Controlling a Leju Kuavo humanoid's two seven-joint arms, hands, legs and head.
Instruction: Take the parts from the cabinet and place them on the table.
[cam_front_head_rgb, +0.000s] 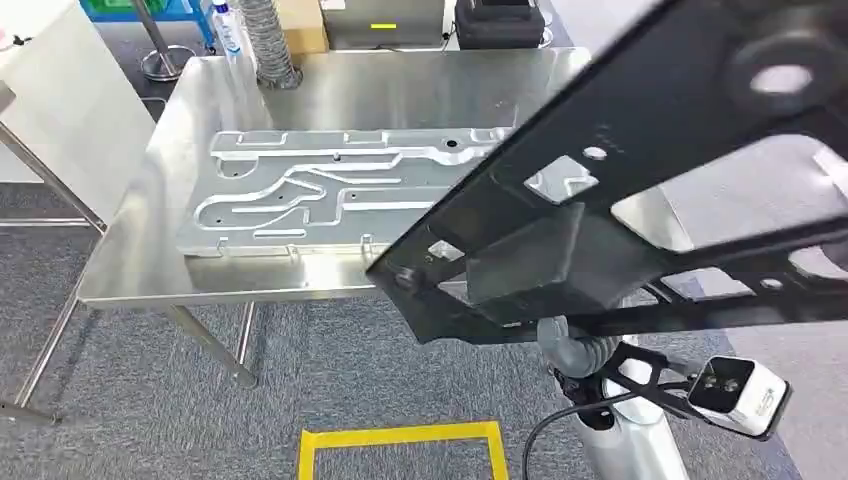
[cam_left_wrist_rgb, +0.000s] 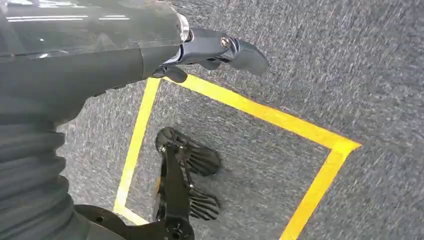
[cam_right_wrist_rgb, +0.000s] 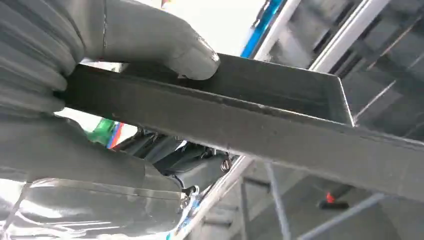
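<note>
Right robot hand (cam_right_wrist_rgb: 90, 65) clamped on black frame part (cam_front_head_rgb: 640, 170), above steel worktop (cam_front_head_rgb: 180, 270) bearing silver plate (cam_front_head_rgb: 330, 195). Left robot hand (cam_left_wrist_rgb: 215, 50): fingers open, empty, over carpet (cam_left_wrist_rgb: 350, 75).

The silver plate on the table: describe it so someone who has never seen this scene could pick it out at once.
Start at the steel table standing on grey carpet in the head view. Flat on its top lies the silver plate, a long machined panel with winding grooves and small holes. Unlike the black cut-out frame that the right hand holds above the table's near corner, it is bright metal and rests untouched.
</note>
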